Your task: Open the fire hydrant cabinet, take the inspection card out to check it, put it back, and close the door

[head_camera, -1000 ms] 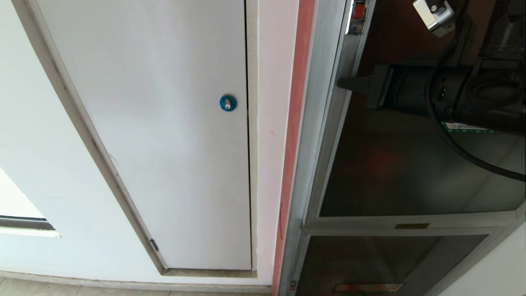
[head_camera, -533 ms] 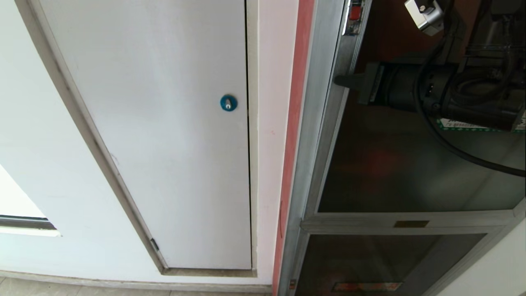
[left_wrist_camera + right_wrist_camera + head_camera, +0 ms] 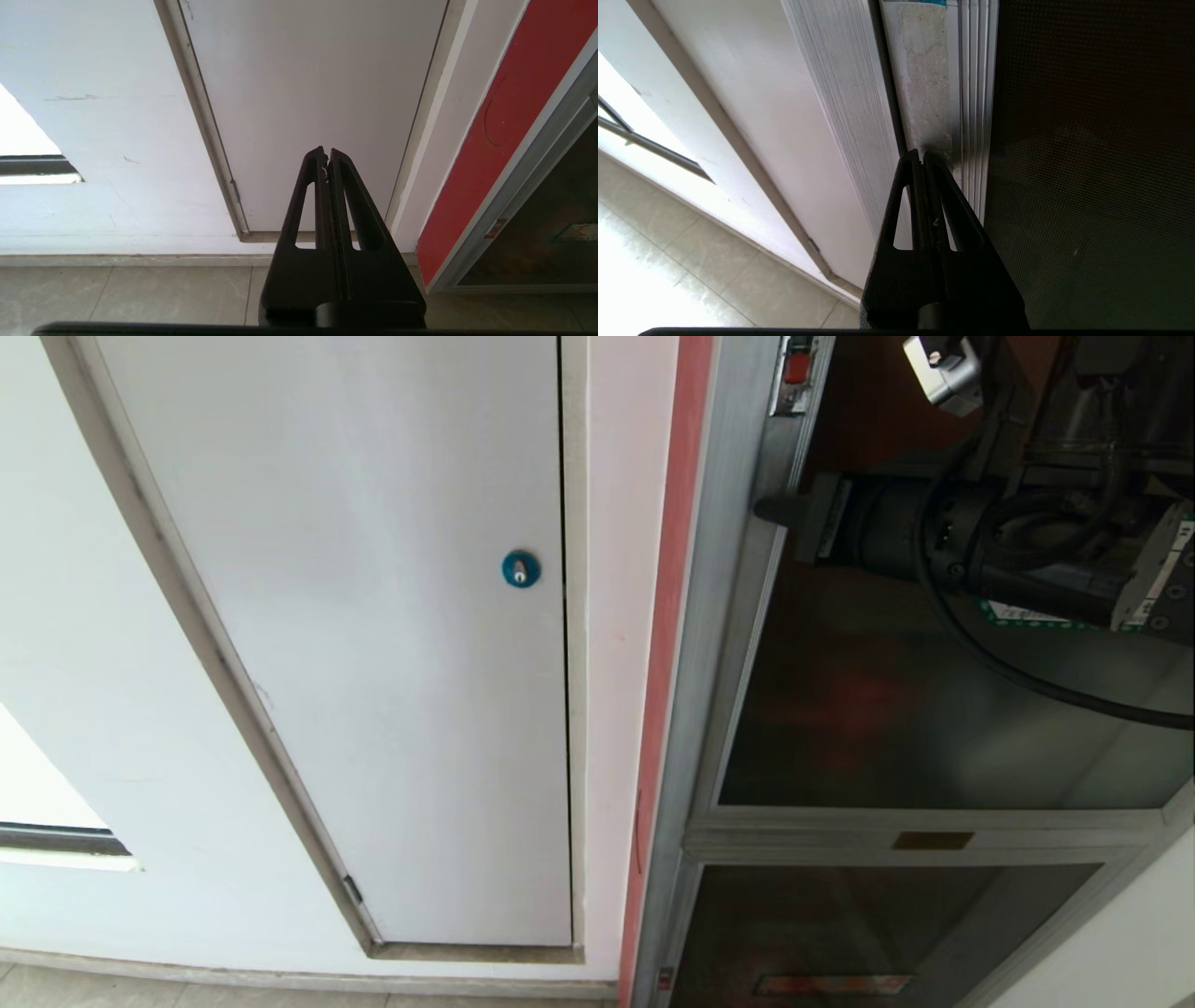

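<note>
The fire hydrant cabinet [image 3: 695, 616] fills the right side of the head view, silver-framed. Its door [image 3: 887, 709] is a dark glass panel with a small red latch [image 3: 794, 369] at the top. A green-bordered sticker [image 3: 1022, 613] shows partly behind my right arm. My right gripper [image 3: 761, 509] is shut and empty, its tip against the door's left frame edge below the latch. In the right wrist view the right gripper [image 3: 922, 156] presses on the aluminium strip beside the door glass [image 3: 1087, 163]. My left gripper [image 3: 326, 151] hangs shut and empty, low, facing the wall. The inspection card is hidden.
A white panel door [image 3: 373, 616] with a blue round lock [image 3: 520, 568] stands left of the cabinet, past a red strip [image 3: 667, 616]. Below the door is a smaller glass door [image 3: 840, 915]. Tiled floor [image 3: 117, 294] runs along the wall's foot.
My right arm has moved up and to the left in the head view. Its shut tip has stayed at the door's left frame edge, a little higher. The left arm has not moved.
</note>
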{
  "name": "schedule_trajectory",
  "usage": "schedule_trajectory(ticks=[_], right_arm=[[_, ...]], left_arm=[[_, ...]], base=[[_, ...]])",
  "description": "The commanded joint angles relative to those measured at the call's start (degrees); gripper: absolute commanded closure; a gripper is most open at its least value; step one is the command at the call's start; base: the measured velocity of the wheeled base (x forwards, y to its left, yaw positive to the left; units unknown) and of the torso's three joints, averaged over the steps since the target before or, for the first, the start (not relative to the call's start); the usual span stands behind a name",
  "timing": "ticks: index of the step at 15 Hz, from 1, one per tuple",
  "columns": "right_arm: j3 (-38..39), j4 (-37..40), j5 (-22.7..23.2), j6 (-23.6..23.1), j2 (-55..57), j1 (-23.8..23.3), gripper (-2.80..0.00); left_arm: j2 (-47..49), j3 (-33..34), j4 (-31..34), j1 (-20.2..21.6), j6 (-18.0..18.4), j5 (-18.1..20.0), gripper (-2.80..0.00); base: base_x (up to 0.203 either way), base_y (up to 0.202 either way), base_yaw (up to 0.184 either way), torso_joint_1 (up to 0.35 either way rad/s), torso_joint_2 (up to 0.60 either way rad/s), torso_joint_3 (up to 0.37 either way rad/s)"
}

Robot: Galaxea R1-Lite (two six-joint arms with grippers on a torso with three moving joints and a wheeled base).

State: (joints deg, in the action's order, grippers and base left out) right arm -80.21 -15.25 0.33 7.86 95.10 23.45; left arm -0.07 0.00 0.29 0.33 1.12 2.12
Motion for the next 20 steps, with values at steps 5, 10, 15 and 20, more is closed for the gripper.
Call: schedule_trajectory(ticks=[5,10,15,20], right_arm=[[2.1,0.3,0.5,0.1,-4.2,1.6,0.0],[5.8,0.4,0.6,0.3,-9.9,6.8,0.0],[4.6,0.6,0.0,0.2,-12.8,9.9,0.0],[-2.9,5.8,0.1,0.5,-13.5,9.9,0.0]], left_arm=[[0.1,0.0,0.0,0.0,0.0,0.1,0.0],[0.1,0.0,0.0,0.0,0.0,0.0,0.0],[0.1,0.0,0.0,0.0,0.0,0.0,0.0],[0.1,0.0,0.1,0.0,0.0,0.1,0.0]], base=[[0.0,0.0,0.0,0.0,0.0,0.0],[0.0,0.0,0.0,0.0,0.0,0.0],[0.0,0.0,0.0,0.0,0.0,0.0],[0.0,0.0,0.0,0.0,0.0,0.0]])
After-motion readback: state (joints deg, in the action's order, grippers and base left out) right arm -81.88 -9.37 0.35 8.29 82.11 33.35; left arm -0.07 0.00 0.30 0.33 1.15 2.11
